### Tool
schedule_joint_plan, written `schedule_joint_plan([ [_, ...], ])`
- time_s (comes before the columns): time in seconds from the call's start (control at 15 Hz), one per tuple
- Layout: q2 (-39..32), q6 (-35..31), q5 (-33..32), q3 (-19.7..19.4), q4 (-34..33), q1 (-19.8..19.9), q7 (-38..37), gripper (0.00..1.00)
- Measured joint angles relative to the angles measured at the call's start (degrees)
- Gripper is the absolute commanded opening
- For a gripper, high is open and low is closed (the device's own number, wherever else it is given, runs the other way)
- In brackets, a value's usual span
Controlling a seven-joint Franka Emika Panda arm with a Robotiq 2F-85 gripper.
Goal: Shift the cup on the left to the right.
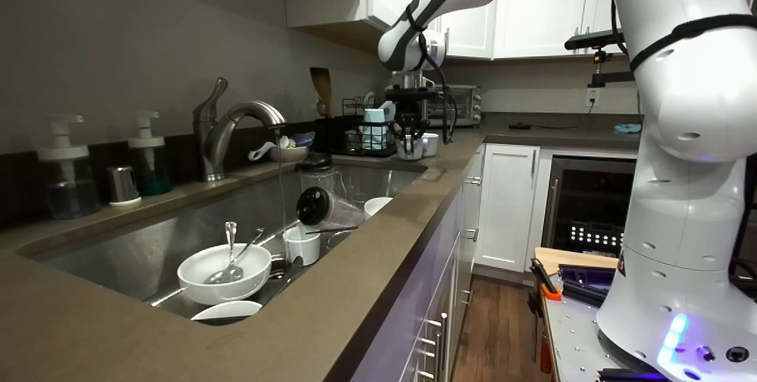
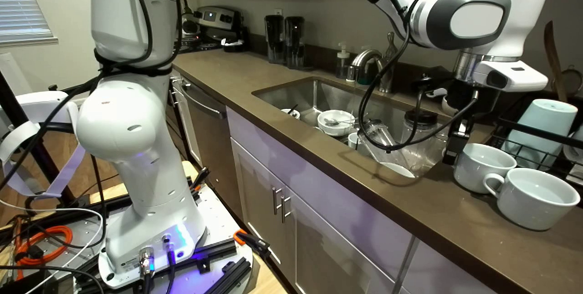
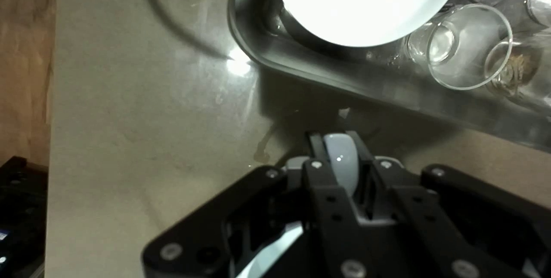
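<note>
The cup, a plain white mug (image 2: 478,171), is upright on or just over the counter beside the sink's end; whether its base touches is hard to tell. My gripper (image 2: 451,154) is at its sink-facing side. In the wrist view the cup's glossy handle (image 3: 343,159) sits pinched between the two black fingers of the gripper (image 3: 337,138), while most of the cup's body is hidden underneath. A second white mug (image 2: 537,200) stands right beside it, its handle turned toward the held cup. Both mugs also show in an exterior view, the held cup (image 1: 409,150) partly behind the fingers.
A black dish rack (image 1: 378,133) with light blue cups stands close behind the mugs. The sink (image 2: 314,87) beside the gripper holds bowls, clear jars and a white cup (image 1: 303,246). Water runs from the faucet (image 1: 254,111). The counter's front edge (image 2: 387,203) is near.
</note>
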State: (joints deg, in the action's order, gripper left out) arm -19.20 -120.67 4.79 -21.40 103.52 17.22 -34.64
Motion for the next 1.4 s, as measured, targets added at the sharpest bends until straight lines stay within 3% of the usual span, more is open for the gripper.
schedule_joint_plan([
  [0.07, 0.00, 0.00, 0.00, 0.00, 0.00, 0.00, 0.00, 0.28],
  [0.13, 0.00, 0.00, 0.00, 0.00, 0.00, 0.00, 0.00, 0.15],
  [0.33, -0.78, 0.00, 0.00, 0.11, 0.13, -0.01, -0.01, 0.14],
  [0.4, -1.26, 0.00, 0.00, 0.16, 0.11, -0.02, -0.01, 0.22],
  [0.47, -1.50, 0.00, 0.01, 0.22, -0.02, -0.05, -0.05, 0.42],
  [1.07, -2.00, 0.00, 0.00, 0.37, 0.20, -0.34, -0.06, 0.97],
  [1.4, -0.05, 0.15, -0.13, 0.40, 0.26, -0.98, -0.06, 1.00],
])
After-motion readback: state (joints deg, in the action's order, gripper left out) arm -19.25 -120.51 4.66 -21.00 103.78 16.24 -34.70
